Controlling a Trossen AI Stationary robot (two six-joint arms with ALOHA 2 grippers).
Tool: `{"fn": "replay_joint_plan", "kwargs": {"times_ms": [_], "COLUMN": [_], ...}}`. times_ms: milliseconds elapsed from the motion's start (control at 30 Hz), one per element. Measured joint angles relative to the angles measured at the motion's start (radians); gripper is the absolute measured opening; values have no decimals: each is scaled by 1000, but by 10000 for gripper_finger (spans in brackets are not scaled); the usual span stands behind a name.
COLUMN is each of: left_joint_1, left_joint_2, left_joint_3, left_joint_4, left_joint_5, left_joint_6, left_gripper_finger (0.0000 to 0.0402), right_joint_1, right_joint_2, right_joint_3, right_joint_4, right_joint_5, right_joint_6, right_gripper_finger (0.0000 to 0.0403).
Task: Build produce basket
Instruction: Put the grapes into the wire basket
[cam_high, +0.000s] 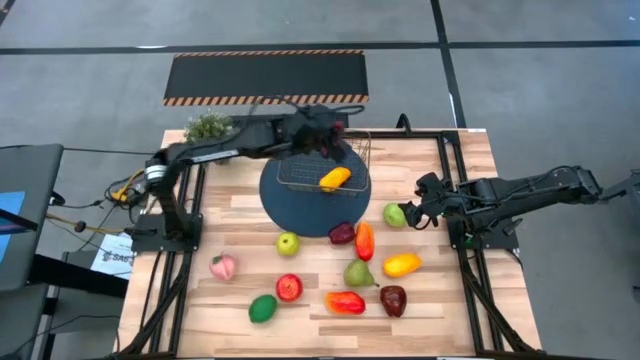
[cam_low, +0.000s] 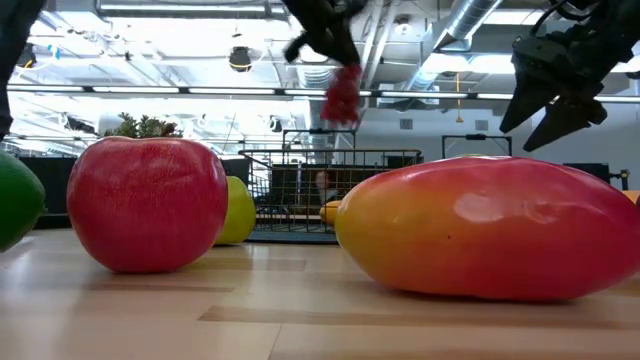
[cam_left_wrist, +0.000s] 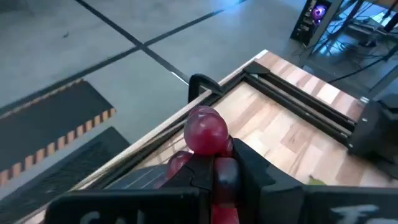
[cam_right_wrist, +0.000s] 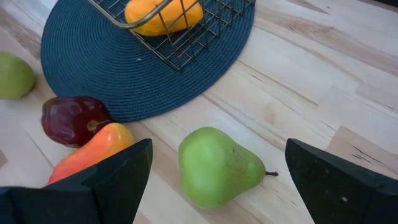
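Note:
My left gripper (cam_high: 322, 122) is high over the far edge of the wire basket (cam_high: 325, 165) and is shut on a bunch of red-purple grapes (cam_low: 342, 95). The basket stands on a dark blue round mat (cam_high: 300, 205) and holds one yellow-orange fruit (cam_high: 335, 178). My right gripper (cam_high: 422, 207) is open and raised above the table, its fingers on either side of a green pear (cam_right_wrist: 217, 165) that lies on the wood without touching it. Several more fruits and peppers lie across the table's near half. My left gripper pinches the grape bunch between its two fingers (cam_left_wrist: 227, 174). The bunch's free end (cam_left_wrist: 205, 130) sticks out past the fingertips. In the low view the fingers come from above and the bunch hangs below them (cam_low: 342, 100), lifted clear above the basket.
On the wood lie a green apple (cam_high: 288, 243), a peach (cam_high: 223, 266), a red apple (cam_high: 289, 288), a lime (cam_high: 263, 308), peppers (cam_high: 345, 302), a pear (cam_high: 358, 272) and a mango (cam_high: 401, 265). A potted plant (cam_high: 208, 127) stands at the far left corner.

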Motion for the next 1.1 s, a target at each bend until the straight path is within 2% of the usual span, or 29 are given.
{"fn": "replay_joint_plan", "kwargs": {"times_ms": [167,600,867,1000,1100], "left_joint_1": [11,46,95,117,121], "left_joint_2": [118,337,417,432,432], "left_joint_3": [0,0,0,0,0], "left_joint_4": [94,351,375,419,421], "left_joint_5": [37,36,52,121,103], "left_joint_6": [-75,-96,-112,-116,-146], "left_gripper_finger": [12,12,12,12,21], "right_joint_1": [0,0,0,0,0], "right_joint_2": [0,0,0,0,0], "right_joint_3": [0,0,0,0,0], "right_joint_4": [1,20,18,17,15], "right_joint_5": [0,0,0,0,0], "right_joint_6": [0,-26,-26,-27,-27], "right_gripper_finger": [385,385,385,385,385]}}
